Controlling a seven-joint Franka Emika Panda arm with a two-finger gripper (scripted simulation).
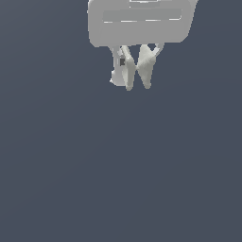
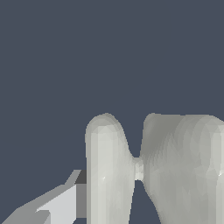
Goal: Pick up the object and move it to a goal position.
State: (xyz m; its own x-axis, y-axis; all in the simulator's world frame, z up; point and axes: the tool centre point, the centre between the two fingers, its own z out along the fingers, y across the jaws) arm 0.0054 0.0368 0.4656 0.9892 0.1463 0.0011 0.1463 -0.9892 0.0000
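The object is a pale white, two-lobed shape pinched to a narrow waist, hanging under the grey hand at the top of the exterior view. My gripper is shut on it, with the fingers pressed against its sides. In the wrist view the object fills the lower middle. One grey finger with a dark pad rests against its left lobe, and the other finger is hidden behind the object. No goal marker shows in either view.
A plain, dark blue-grey background fills both views. No other objects, edges or containers show.
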